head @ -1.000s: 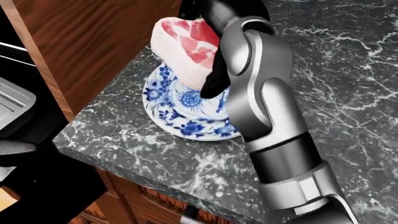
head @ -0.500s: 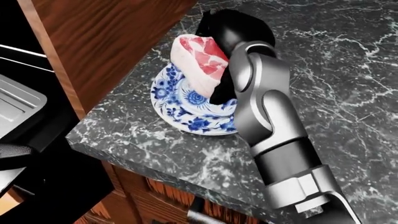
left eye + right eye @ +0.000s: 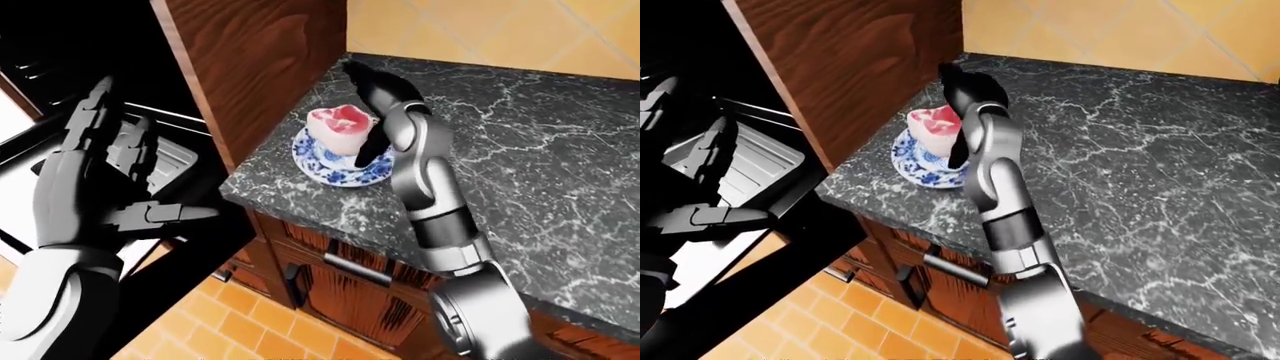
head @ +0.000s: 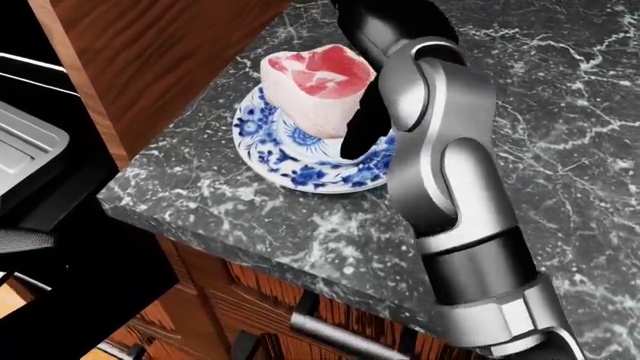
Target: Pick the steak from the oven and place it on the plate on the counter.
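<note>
The raw steak (image 4: 318, 82), pink-red with a pale fat rim, stands tilted on the blue-and-white plate (image 4: 290, 166), near the left corner of the dark marble counter (image 4: 250, 217). My right hand (image 4: 350, 94) reaches in from the lower right. Its black fingers (image 4: 360, 135) are open beside the steak's right side, and its other fingers show beyond the meat. My left hand (image 3: 100, 169) is open with its fingers spread. It hovers at the left of the left-eye view, before the open oven (image 3: 150, 150).
A tall wooden cabinet side (image 4: 160, 67) stands just left of the plate. The oven's metal tray (image 4: 25, 154) shows at far left, with its dark open door (image 3: 190, 255) below. Wooden drawers with handles (image 4: 340, 334) sit under the counter edge. Orange floor tiles (image 3: 250, 322) lie below.
The steak has come down from above the plate to rest on it, and has turned so its red face points more upward. The right hand has let go of it. The view shifted slightly.
</note>
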Robot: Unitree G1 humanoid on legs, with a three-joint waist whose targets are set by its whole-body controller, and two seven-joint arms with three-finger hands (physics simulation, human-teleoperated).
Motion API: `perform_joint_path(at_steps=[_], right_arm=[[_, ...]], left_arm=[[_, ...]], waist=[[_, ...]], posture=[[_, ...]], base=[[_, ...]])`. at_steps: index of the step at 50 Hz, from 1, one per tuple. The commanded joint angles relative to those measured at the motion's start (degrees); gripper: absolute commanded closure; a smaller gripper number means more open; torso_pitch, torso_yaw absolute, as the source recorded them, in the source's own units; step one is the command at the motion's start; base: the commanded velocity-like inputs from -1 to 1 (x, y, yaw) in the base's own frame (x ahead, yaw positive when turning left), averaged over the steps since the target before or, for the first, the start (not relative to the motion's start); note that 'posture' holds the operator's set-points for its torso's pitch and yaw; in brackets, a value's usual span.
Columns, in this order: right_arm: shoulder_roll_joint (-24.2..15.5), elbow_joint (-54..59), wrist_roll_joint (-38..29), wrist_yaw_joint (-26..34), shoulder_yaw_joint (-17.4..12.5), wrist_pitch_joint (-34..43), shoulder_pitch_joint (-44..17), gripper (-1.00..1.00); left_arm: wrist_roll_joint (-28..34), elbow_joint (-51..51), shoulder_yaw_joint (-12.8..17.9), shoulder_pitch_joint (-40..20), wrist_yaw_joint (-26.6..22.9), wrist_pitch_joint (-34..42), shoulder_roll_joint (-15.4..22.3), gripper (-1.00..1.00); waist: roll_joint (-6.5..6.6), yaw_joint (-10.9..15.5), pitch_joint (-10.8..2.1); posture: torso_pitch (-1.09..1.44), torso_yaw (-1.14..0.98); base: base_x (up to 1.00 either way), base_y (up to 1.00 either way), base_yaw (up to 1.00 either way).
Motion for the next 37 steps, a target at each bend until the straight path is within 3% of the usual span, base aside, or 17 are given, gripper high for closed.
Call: perform_joint_path(at_steps=[1,6,9,10,12,16,20,23,24,26,28,29,32,35,37], right_arm=[[-0.8,-6.9,-1.5,3.5,-0.7,0.5,-2.7,-0.86],[-4.2,-22.3,-2.9,14.4,-3.2,2.5,-1.0,-0.84],[-9.2,-31.6,-2.5,21.2,-6.3,3.1,1.4,-0.85],[-11.1,-34.6,-2.0,23.3,-7.5,2.8,2.6,-0.96],[-15.9,-40.9,-0.2,27.7,-11.1,2.7,5.5,-0.97],[-25.9,-49.6,6.3,33.6,-19.2,5.4,10.1,-0.98],[-35.0,-56.4,15.4,35.2,-28.7,6.7,20.0,-1.0],[-42.2,-60.3,24.5,35.7,-39.5,9.2,26.8,-1.0],[-43.6,-61.1,27.4,35.3,-43.2,9.1,30.1,-1.0],[-44.5,-63.4,33.2,34.4,-51.7,8.5,36.4,-1.0],[-43.4,-65.7,39.2,34.2,-62.3,6.0,42.7,-1.0],[-41.7,-66.3,42.0,33.9,-67.7,3.7,46.1,-1.0],[-33.9,-66.1,50.5,31.0,-83.2,-5.2,55.5,-1.0],[-31.0,-64.2,59.6,29.8,-94.1,-8.5,61.4,-1.0],[-29.1,-60.9,65.1,28.7,-100.1,-11.9,64.7,-1.0]], left_arm=[[0.0,-1.0,0.8,-1.0,0.1,-1.5,0.8,-1.0],[-4.1,-2.0,4.6,-1.6,1.6,0.6,2.7,-1.0],[-9.5,-2.1,8.4,-2.6,4.3,2.2,5.2,-1.0],[-11.7,-2.4,9.9,-2.2,5.2,2.4,6.2,-1.0],[-16.5,-2.4,13.2,-1.1,7.2,2.3,8.6,-1.0],[-21.7,-2.3,15.5,1.2,10.3,0.4,12.6,-1.0],[-26.2,-2.8,19.9,5.3,11.1,-1.7,14.6,-1.0],[-27.2,-2.4,22.2,6.6,12.7,-2.3,16.0,-1.0],[-25.9,-3.3,22.5,7.1,13.1,-2.5,16.6,-1.0],[-29.6,-3.9,24.9,6.6,16.5,-2.3,18.1,-1.0],[-31.4,-4.8,25.7,7.3,19.0,-2.9,19.1,-1.0],[-28.4,-5.7,25.2,7.5,20.1,-3.4,19.4,-1.0],[-29.4,-8.0,26.7,8.3,22.6,-4.4,18.8,-1.0],[-34.7,-8.3,31.9,10.2,26.2,-5.3,20.3,-1.0],[-35.5,-8.7,32.1,11.2,28.2,-6.2,20.2,-1.0]], waist=[[0.08,0.0,-1.53],[-0.02,0.0,-1.2],[-0.28,0.0,-0.99],[-0.39,0.1,-0.94],[-0.63,0.0,-0.85],[-1.05,0.0,-0.75],[-1.48,0.1,-0.58],[-2.01,0.2,-0.48],[-2.14,0.2,-0.41],[-2.38,0.3,-0.07],[-2.62,0.3,0.21],[-2.74,0.3,0.38],[-2.99,0.3,0.75],[-3.0,0.2,0.76],[-2.82,0.0,0.96]], posture=[[0.0,0.0],[0.0,0.0],[0.0,0.0],[0.0,0.0],[0.0,0.0],[0.0,0.0],[0.0,0.0],[0.0,0.0],[0.0,0.0],[0.0,0.0],[0.0,0.0],[0.0,0.0],[0.0,0.0],[0.0,0.0],[0.0,0.0]], base=[[0.0,0.0,0.0],[0.0,0.0,0.0],[0.0,0.0,0.0],[0.0,0.0,0.0],[0.0,0.0,0.0],[0.0,0.0,0.0],[0.0,0.0,0.0],[0.0,0.0,0.0],[0.0,0.0,0.0],[0.0,0.0,0.0],[0.0,0.0,0.0],[0.0,0.0,0.0],[0.0,0.0,0.0],[0.0,0.0,0.0],[0.0,0.0,0.0]])
